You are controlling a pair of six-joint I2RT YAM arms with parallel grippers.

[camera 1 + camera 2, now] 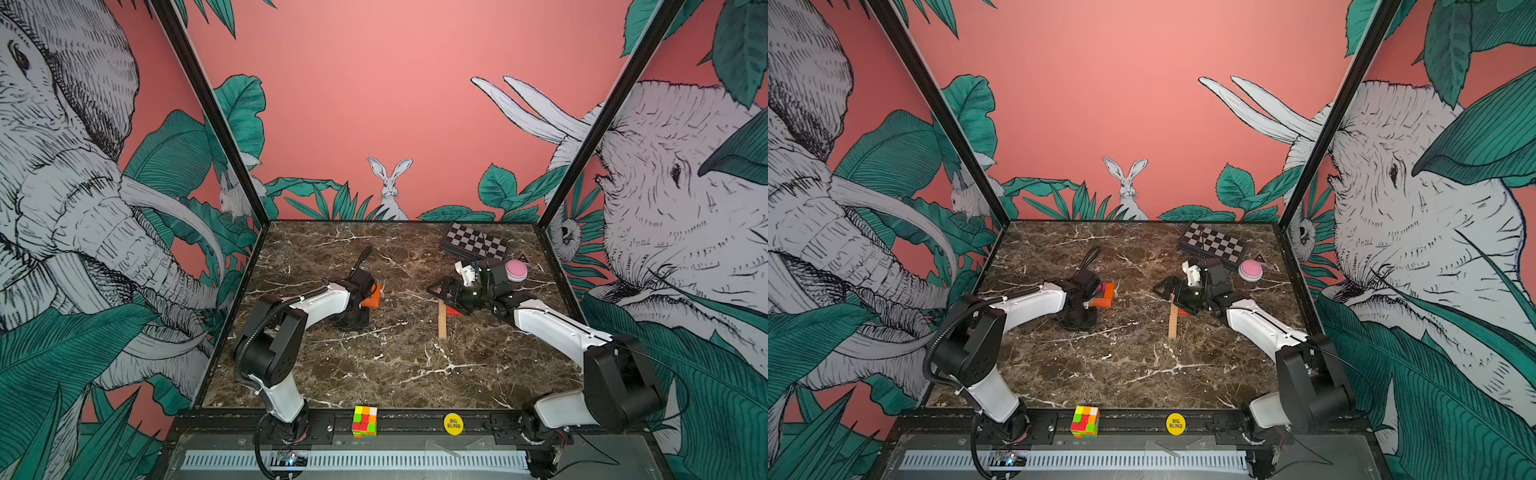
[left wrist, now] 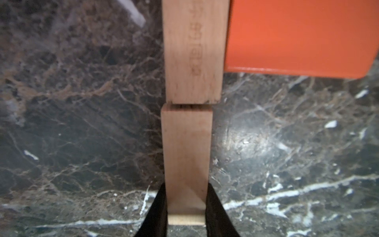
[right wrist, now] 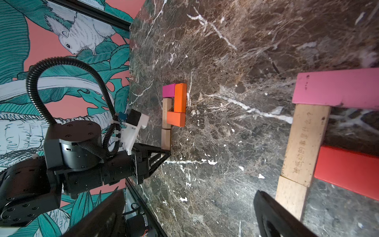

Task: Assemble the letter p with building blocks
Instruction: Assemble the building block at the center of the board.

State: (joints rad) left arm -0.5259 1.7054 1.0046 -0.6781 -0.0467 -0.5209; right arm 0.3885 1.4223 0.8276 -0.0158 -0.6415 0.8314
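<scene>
Left tool: the left gripper (image 2: 186, 185) is down at the marble table (image 2: 82, 143). Both jaws press on the long sides of the near tan block (image 2: 186, 153), clamped on it.
Gripped block: the near tan block lies flat on the table, end to end with the far tan block (image 2: 192, 51). The two are slightly out of line, with a hairline gap between them.
Left figure: the two tan blocks form the stem. The orange crossbar block (image 2: 297, 37) butts against the far tan block's side. The orange side block (image 3: 180, 97) runs parallel to the stem. The magenta block (image 3: 168, 90) closes the loop.
Right tool: the right gripper (image 3: 189, 194) has its jaws spread wide and holds nothing. It is poised over the right figure.
Right figure: the printed tan block (image 3: 305, 143) sits end to end with the plain tan block (image 3: 291, 199). The pink block (image 3: 336, 90) lies across the printed block's far end. The red block (image 3: 346, 170) meets its side, tilted relative to the pink one.
Front rail: puzzle cube (image 1: 364, 421) and yellow disc (image 1: 453, 423).
Far right corner: checkered box (image 1: 473, 241) and pink button (image 1: 516, 270).
</scene>
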